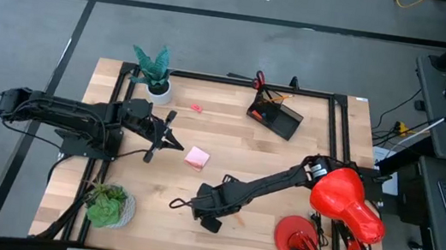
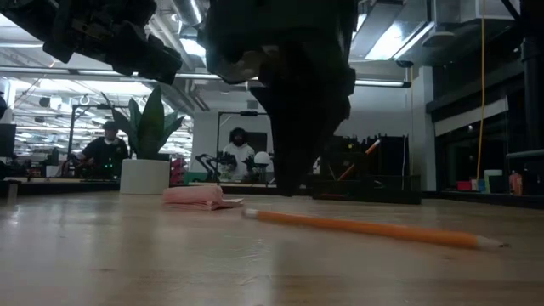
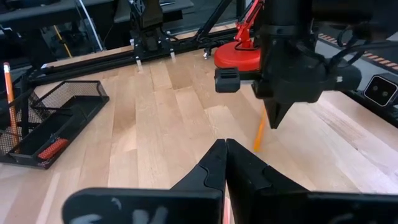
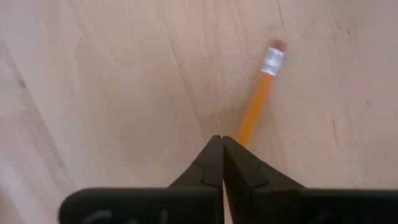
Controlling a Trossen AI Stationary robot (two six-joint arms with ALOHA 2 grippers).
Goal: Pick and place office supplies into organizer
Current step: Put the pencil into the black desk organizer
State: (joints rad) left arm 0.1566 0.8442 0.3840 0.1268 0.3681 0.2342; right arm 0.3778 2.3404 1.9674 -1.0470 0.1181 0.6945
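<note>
**Orange pencil on the boards, right fingers shut at its side**

Orange and eraser-tipped, a pencil (image 4: 260,101) lies flat on the wooden table (image 1: 230,135), towards the front edge. The right gripper (image 4: 222,138) points down at it with its fingers pressed together; the tips meet at the pencil's side and nothing is gripped between them. Farther out, a pink sticky-note pad (image 1: 196,157) sits near the table's middle. The black mesh organizer (image 1: 276,115) stands at the far edge, with red-handled scissors (image 1: 259,80) and another pencil upright in it. The left gripper (image 1: 176,143), also closed and empty, hovers just beside the pad. Two potted plants and a red desk lamp (image 1: 342,205) stand around the edges.
</note>
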